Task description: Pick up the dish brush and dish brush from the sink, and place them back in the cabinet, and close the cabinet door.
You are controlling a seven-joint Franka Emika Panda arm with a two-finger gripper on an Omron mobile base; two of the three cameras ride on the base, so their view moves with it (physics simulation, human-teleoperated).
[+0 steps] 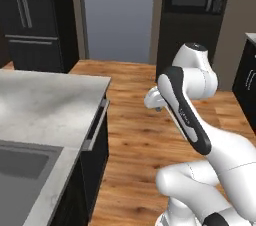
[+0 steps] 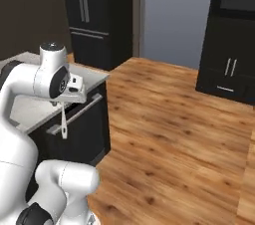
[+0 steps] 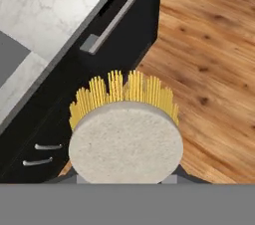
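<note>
We see the gripper [image 2: 63, 104] closed on the dish brush [image 3: 124, 137], carried off the edge of the counter [image 1: 45, 105] and above the wood floor [image 2: 169, 134]. In the hand view its pale round head with yellow bristles sits right against the camera, over the black drawer front [image 3: 117, 40] and its bar handle. From the right base view, the slim handle hangs down from the hand. The sink [image 1: 22, 162] lies at the counter's near left

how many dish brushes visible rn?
1. The cream-headed dish brush with yellow bristles sits at the gripper, its handle hanging down in the right base view, off the counter edge. A second may be hidden in the sink.
</note>
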